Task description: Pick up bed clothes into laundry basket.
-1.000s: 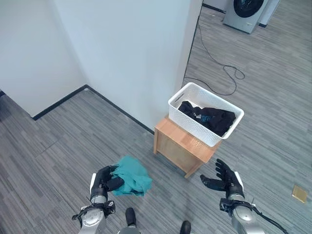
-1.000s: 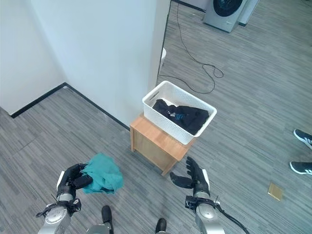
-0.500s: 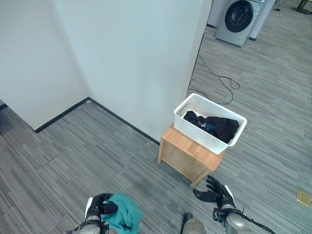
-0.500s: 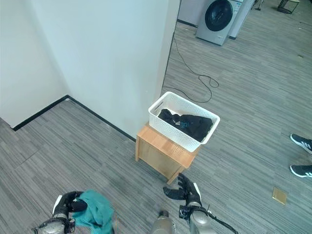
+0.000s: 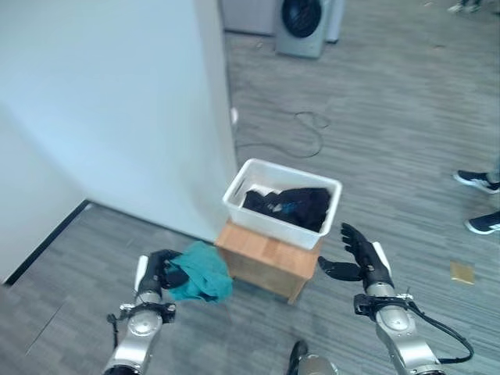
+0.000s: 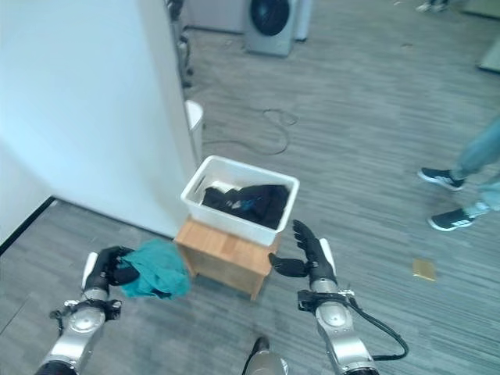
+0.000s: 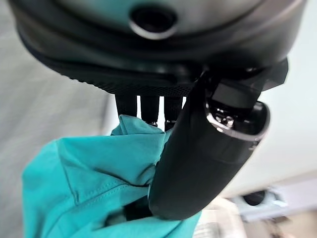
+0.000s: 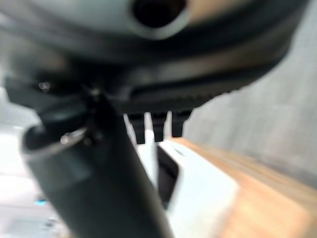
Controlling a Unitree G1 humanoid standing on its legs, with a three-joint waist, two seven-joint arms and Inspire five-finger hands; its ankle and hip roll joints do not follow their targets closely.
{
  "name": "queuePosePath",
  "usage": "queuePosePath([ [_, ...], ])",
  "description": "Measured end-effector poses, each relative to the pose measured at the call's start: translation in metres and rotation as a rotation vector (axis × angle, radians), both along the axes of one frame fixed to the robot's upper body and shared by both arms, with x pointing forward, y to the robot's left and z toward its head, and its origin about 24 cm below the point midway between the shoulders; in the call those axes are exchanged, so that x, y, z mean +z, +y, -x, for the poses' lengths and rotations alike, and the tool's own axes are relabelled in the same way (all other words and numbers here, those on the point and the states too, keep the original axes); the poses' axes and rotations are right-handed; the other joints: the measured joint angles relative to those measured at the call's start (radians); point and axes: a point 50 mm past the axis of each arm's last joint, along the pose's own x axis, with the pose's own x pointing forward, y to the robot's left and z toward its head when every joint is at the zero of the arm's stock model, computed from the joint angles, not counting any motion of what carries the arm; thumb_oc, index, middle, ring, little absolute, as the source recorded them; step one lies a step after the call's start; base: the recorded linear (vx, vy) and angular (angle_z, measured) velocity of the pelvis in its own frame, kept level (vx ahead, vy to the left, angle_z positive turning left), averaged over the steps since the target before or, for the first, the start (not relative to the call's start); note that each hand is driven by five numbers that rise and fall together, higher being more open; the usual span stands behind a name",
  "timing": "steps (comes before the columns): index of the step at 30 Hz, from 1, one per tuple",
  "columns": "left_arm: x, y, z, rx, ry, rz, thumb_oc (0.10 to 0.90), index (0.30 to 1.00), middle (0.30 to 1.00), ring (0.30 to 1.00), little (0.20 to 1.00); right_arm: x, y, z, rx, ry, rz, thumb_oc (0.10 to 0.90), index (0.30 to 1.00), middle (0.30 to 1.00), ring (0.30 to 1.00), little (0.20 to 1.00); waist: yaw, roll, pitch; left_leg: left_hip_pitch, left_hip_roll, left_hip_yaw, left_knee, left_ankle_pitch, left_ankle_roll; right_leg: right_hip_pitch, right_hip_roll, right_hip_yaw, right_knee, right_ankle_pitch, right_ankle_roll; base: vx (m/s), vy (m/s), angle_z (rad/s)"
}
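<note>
1. Left hand [image 5: 160,269]: at 7 o'clock in the left eye view, nearest the robot. Its fingers [image 7: 140,106] and thumb are curled round the teal garment [image 5: 200,271], which is bunched in the grasp and hangs clear of the floor [image 5: 70,273].
2. Teal garment, handling: judged light, soft and limp. It folds on itself and drapes below the hand, so it carries no shape of its own. It is not fragile. A loose fold may slip out of a shallow pinch.
3. Hold point: the left wrist view shows the thumb pressed across a gathered fold. A grasp on the bunched middle is judged safer than on an edge, since trailing cloth could catch the basket rim.
4. Right hand [image 5: 361,255]: at 5 o'clock, fingers spread apart and straight, holding nothing. It stands just beside the near right corner of the wooden desk [image 5: 264,262].
5. Wooden desk: a low stool-like stand at the centre, with the garment just beside its left edge.
6. Laundry basket [image 5: 324,212]: white, perforated, on top of the desk at 12 o'clock from the hands. Dark clothes [image 5: 287,205] already lie inside.
7. Beyond: a cable [image 5: 301,133] on the floor, a washing machine [image 5: 302,23] at 12 o'clock, and a person's shoes [image 5: 476,180] at 3 o'clock.
</note>
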Motion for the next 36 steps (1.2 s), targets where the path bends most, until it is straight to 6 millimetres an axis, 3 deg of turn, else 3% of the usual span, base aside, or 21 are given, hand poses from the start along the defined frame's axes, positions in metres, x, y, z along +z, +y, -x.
queuePosePath([
  [1,0.009,-0.002,-0.005,-0.006,-0.053,-0.003,0.4,0.3,0.3,0.3,0.3,0.005,0.001,-0.002,0.014,-0.021,0.009,0.8,0.9,0.9,0.9,0.9,-0.004,0.0,0.0,-0.001,0.0,-0.008,0.017,0.002,-0.011,0.016,0.0,0.004,-0.014,0.001,0.002,0.17,0.088,-0.48],
  [2,0.034,-0.011,-0.017,-0.042,-0.161,0.001,0.4,0.3,0.3,0.3,0.3,0.012,-0.001,-0.003,0.028,-0.046,0.048,0.8,0.9,0.9,0.9,0.9,-0.017,-0.002,0.002,-0.021,-0.008,-0.027,0.004,-0.006,-0.041,0.041,0.0,0.018,-0.042,-0.002,0.0,0.18,0.08,-0.3],
  [3,0.053,-0.015,-0.023,-0.07,-0.238,-0.006,0.4,0.3,0.3,0.3,0.3,0.016,-0.002,-0.005,0.039,-0.059,0.079,0.8,0.9,0.9,0.9,0.9,-0.007,-0.005,0.004,-0.023,-0.023,-0.028,-0.028,-0.018,-0.046,0.042,0.004,0.056,-0.064,-0.008,-0.005,0.22,0.12,-0.5],
  [5,0.116,-0.024,-0.035,-0.158,-0.483,-0.064,0.4,0.3,0.3,0.3,0.3,0.022,-0.002,-0.011,0.05,-0.08,0.127,0.8,0.9,0.9,0.9,0.9,0.029,-0.019,0.027,-0.036,-0.057,-0.027,-0.159,-0.033,-0.04,0.054,0.02,0.113,-0.123,0.019,-0.01,0.26,0.146,-0.76],
  [7,0.156,-0.029,-0.041,-0.211,-0.634,-0.107,0.4,0.3,0.3,0.3,0.3,0.017,-0.004,-0.01,0.047,-0.058,0.149,0.8,0.9,0.9,0.9,0.9,0.053,-0.022,0.035,-0.025,-0.11,-0.082,-0.346,-0.034,-0.036,0.082,0.023,0.153,-0.167,0.039,0.002,0.18,0.086,-0.64],
  [9,0.196,-0.031,-0.039,-0.257,-0.777,-0.17,0.4,0.3,0.3,0.3,0.3,0.008,-0.008,-0.01,0.038,-0.019,0.184,0.8,0.9,0.9,0.9,0.9,0.075,0.007,0.045,-0.026,-0.147,-0.176,-0.5,0.003,-0.017,0.131,0.034,0.189,-0.223,0.062,0.035,0.19,0.042,-0.78],
  [10,0.213,-0.034,-0.037,-0.281,-0.85,-0.168,0.4,0.3,0.3,0.3,0.3,0.004,-0.015,-0.01,0.024,0.012,0.213,0.8,0.9,0.9,0.9,0.9,0.088,0.049,0.057,-0.034,-0.153,-0.216,-0.532,0.037,0.009,0.16,0.049,0.201,-0.243,0.063,0.066,0.15,0.005,-0.76],
  [11,0.224,-0.039,-0.032,-0.303,-0.909,-0.124,0.4,0.3,0.3,0.3,0.3,0.001,-0.025,-0.007,0.013,0.044,0.26,0.8,0.9,0.9,0.9,0.9,0.092,0.12,0.055,-0.049,-0.128,-0.234,-0.523,0.063,0.06,0.192,0.078,0.197,-0.272,0.07,0.104,0.1,0.009,-0.74],
  [12,0.231,-0.042,-0.029,-0.326,-0.945,-0.101,0.4,0.3,0.3,0.3,0.3,-0.001,-0.03,-0.005,0.003,0.061,0.286,0.8,0.9,0.9,0.9,0.9,0.1,0.149,0.06,-0.051,-0.114,-0.241,-0.509,0.058,0.016,0.202,0.087,0.202,-0.272,0.068,0.12,0.09,0.004,-0.41],
  [13,0.243,-0.049,-0.019,-0.381,-1.006,-0.063,0.4,0.3,0.3,0.3,0.3,-0.011,-0.034,0.002,-0.018,0.112,0.287,0.8,0.9,0.9,0.9,0.9,0.099,0.147,0.056,-0.048,-0.149,-0.226,-0.511,0.04,0.032,0.204,0.055,0.178,-0.268,0.051,0.147,0.12,0.031,-0.17],
  [14,0.255,-0.052,-0.012,-0.43,-1.049,-0.07,0.4,0.3,0.3,0.3,0.3,-0.018,-0.033,0.006,-0.021,0.14,0.281,0.8,0.9,0.9,0.9,0.9,0.102,0.116,0.057,-0.043,-0.186,-0.221,-0.515,0.046,0.034,0.214,0.031,0.164,-0.268,0.058,0.153,0.17,0.013,0.22],
  [15,0.264,-0.057,-0.004,-0.495,-1.083,-0.03,0.4,0.3,0.3,0.3,0.3,-0.026,-0.035,0.013,-0.033,0.182,0.279,0.8,0.9,0.9,0.9,0.9,0.101,0.108,0.06,-0.024,-0.213,-0.227,-0.535,0.052,0.047,0.23,0.006,0.158,-0.274,0.066,0.162,0.13,0.017,0.25],
  [18,0.271,-0.058,0.002,-0.582,-1.072,0.016,0.4,0.3,0.3,0.3,0.3,-0.039,-0.033,0.024,-0.042,0.242,0.262,0.8,0.9,0.9,0.9,0.9,0.109,0.101,0.063,0.038,-0.236,-0.236,-0.54,0.045,0.062,0.294,-0.016,0.129,-0.273,0.063,0.168,0.07,0.014,0.2],
  [23,0.273,-0.066,-0.012,-0.63,-1.028,0.054,0.4,0.3,0.3,0.3,0.3,-0.036,-0.031,0.012,-0.055,0.221,0.25,0.8,0.9,0.9,0.9,0.9,0.102,0.1,0.06,0.065,-0.23,-0.229,-0.54,0.044,0.064,0.315,-0.011,0.12,-0.267,0.043,0.189,0.04,0.019,-0.06],
  [27,0.251,-0.07,-0.045,-0.609,-0.861,-0.022,0.4,0.3,0.3,0.3,0.3,-0.03,-0.027,0.005,-0.044,0.196,0.244,0.8,0.9,0.9,0.9,0.9,0.062,0.125,0.043,0.049,-0.214,-0.201,-0.541,0.039,0.057,0.284,0.001,0.146,-0.267,0.031,0.186,0.05,0.028,-0.23],
  [31,0.224,-0.058,-0.067,-0.521,-0.704,-0.046,0.4,0.3,0.3,0.3,0.3,-0.036,-0.031,0.012,-0.052,0.222,0.243,0.8,0.9,0.9,0.9,0.9,0.007,0.141,0.032,0.037,-0.196,-0.18,-0.541,0.029,0.045,0.251,0.017,0.174,-0.269,0.035,0.179,0.04,0.024,-0.22],
  [36,0.216,-0.053,-0.073,-0.485,-0.65,-0.051,0.4,0.3,0.3,0.3,0.3,-0.047,-0.041,0.033,-0.094,0.278,0.242,0.8,0.9,0.9,0.9,0.9,-0.02,0.144,0.03,0.016,-0.185,-0.161,-0.541,0.028,0.043,0.216,0.026,0.196,-0.274,0.043,0.172,0.06,0.018,-0.13],
])
